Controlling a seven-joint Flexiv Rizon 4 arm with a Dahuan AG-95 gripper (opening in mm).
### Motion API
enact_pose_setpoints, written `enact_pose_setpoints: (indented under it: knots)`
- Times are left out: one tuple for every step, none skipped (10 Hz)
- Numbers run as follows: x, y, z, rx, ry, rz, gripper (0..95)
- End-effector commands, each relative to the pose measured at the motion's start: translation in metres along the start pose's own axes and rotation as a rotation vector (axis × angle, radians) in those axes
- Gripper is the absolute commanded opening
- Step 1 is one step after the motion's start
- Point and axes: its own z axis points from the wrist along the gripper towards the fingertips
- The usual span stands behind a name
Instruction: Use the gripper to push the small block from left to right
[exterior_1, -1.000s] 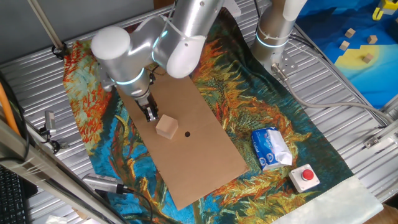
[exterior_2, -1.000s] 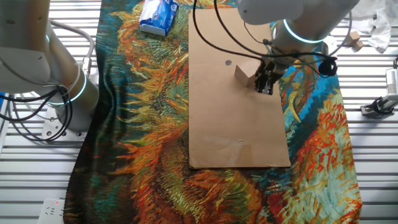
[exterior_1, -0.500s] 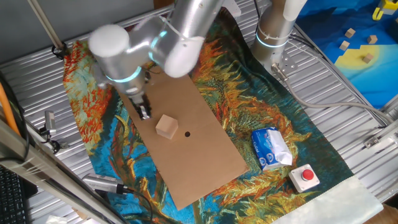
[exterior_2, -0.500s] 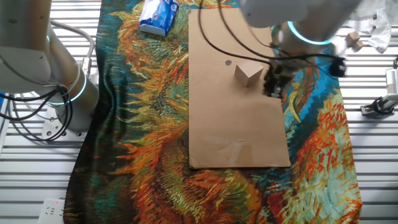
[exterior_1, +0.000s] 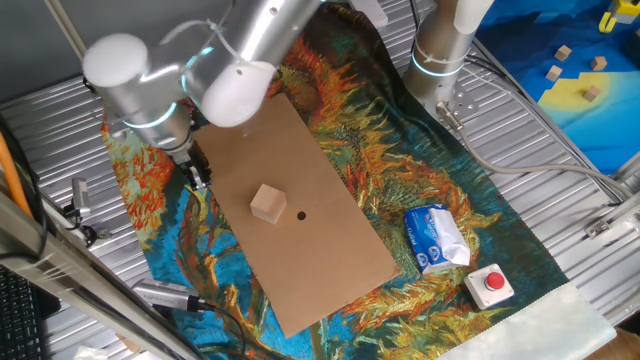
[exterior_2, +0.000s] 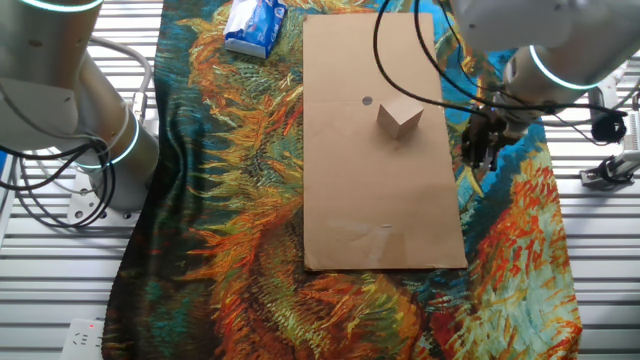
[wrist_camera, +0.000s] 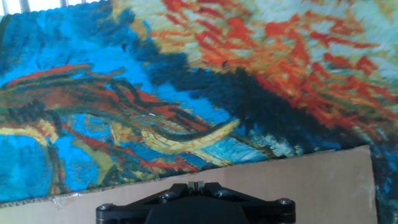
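The small block (exterior_1: 267, 203) is a tan wooden cube on the brown cardboard sheet (exterior_1: 330, 250), next to a small dark hole. It also shows in the other fixed view (exterior_2: 400, 118). My gripper (exterior_1: 199, 177) is shut and empty, off the cardboard's left edge over the painted cloth, well apart from the block; it shows in the other fixed view (exterior_2: 480, 158) too. In the hand view the shut fingertips (wrist_camera: 195, 185) sit at the bottom edge over the cardboard's border; the block is out of that view.
A blue-and-white tissue pack (exterior_1: 436, 238) and a beige box with a red button (exterior_1: 491, 285) lie at the cloth's right end. A second arm's column (exterior_1: 441, 45) stands at the back. Tiny wooden blocks (exterior_1: 590, 92) lie on a blue-yellow surface.
My gripper has drawn back left from the block's side, off the cardboard and over the cloth. The block has stayed in place by the hole.
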Motion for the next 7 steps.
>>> enact_pose_setpoints:
  knots:
    - [0.0013, -0.0005, 0.0005, 0.001, 0.000, -0.001, 0.0]
    - [0.0013, -0.0005, 0.0005, 0.001, -0.001, 0.000, 0.0]
    - [0.0011, -0.0004, 0.0005, 0.000, -0.002, 0.000, 0.0]
    - [-0.0006, -0.0003, -0.0001, 0.001, -0.003, 0.003, 0.0]
    - [-0.0012, -0.0002, -0.0004, 0.000, -0.001, 0.002, 0.0]
    - [-0.0011, -0.0003, -0.0004, -0.001, 0.001, 0.002, 0.0]
    - [0.0002, -0.0006, 0.0001, -0.003, 0.000, 0.001, 0.0]
